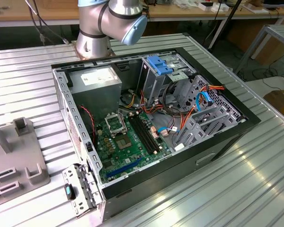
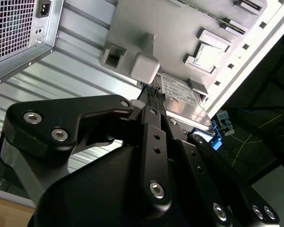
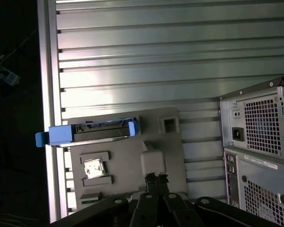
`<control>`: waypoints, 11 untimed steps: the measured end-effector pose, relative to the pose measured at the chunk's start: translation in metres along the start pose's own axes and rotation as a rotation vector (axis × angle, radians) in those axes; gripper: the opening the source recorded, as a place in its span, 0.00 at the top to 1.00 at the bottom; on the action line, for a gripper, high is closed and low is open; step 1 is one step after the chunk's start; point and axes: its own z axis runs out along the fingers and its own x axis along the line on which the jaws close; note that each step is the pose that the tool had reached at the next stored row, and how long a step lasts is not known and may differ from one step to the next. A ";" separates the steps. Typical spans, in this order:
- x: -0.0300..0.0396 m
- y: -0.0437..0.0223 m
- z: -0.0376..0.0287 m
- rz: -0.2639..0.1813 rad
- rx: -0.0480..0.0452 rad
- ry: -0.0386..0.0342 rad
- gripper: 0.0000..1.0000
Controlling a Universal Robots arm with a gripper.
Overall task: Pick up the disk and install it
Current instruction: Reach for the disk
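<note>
**Hand [image 3: 155, 178] over holder [image 3: 128, 158]**

The hand, pressed together on nothing, is hovering over the grey holder on the bench [image 3: 156, 56]. The disk [image 3: 97, 131] is resting on that holder, apart from the computer case [image 3: 260, 142].

You see the disk [image 3: 87, 133], dark body in bright blue carrier, standing on edge at the grey fixture plate's [image 3: 125, 158] end.

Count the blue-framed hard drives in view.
1. The dark rectangular hard drive in a blue plastic carrier sits on the grey fixture plate; others may be hidden inside the open computer case.
</note>
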 end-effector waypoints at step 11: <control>0.0095 -0.0007 -0.0001 0.000 0.0000 0.0001 0.89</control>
